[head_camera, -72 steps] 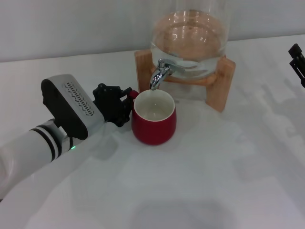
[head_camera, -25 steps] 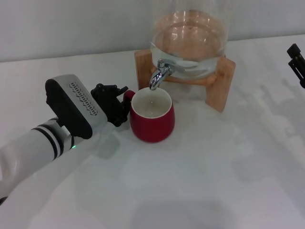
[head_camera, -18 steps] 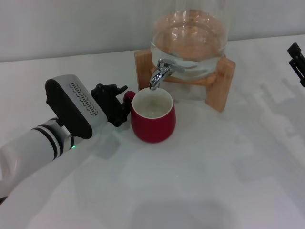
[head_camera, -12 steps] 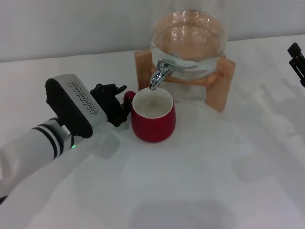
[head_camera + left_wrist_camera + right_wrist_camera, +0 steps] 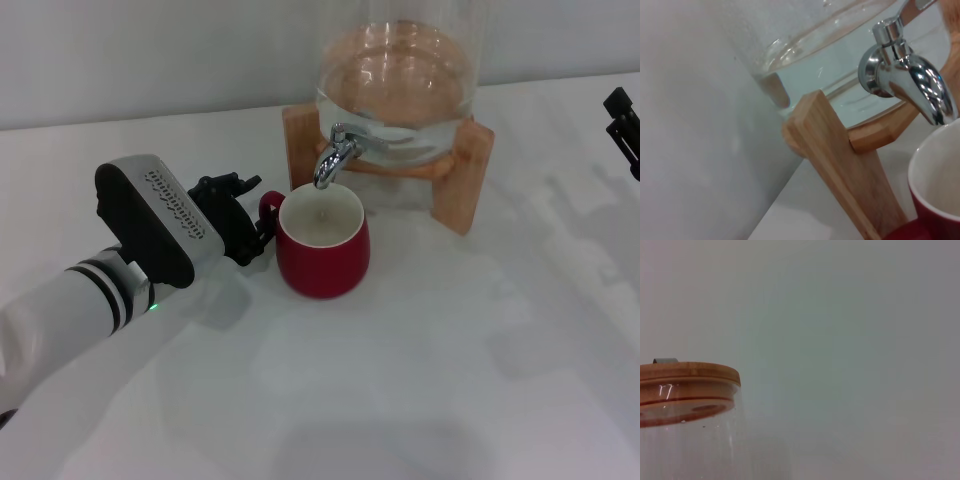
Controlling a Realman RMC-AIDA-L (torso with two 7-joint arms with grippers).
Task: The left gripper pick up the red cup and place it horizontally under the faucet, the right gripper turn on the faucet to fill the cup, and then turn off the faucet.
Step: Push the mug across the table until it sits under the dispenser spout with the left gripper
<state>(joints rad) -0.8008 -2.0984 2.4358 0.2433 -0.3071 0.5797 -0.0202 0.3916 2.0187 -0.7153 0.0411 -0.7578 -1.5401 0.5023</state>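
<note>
my left gripper (image 5: pixel 248 215): fingers spread around red cup (image 5: pixel 322 245) handle | cup upright under faucet (image 5: pixel 332 155) spout | my right gripper (image 5: pixel 624 128): at right edge, can't tell state

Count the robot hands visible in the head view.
2. The left hand sits beside the red cup, at its handle, on the table. The right hand shows only partly at the frame's right edge, away from the faucet.

You have a glossy red ceramic cup (image 5: pixel 322 250), cream inside; a polished chrome faucet (image 5: pixel 334 157); a clear smooth glass jar (image 5: pixel 398 75); a plain-grained wooden stand (image 5: pixel 462 170); a wooden lid (image 5: pixel 687 374); a matt white table (image 5: pixel 420 360); a matt black left hand (image 5: pixel 232 218).
</note>
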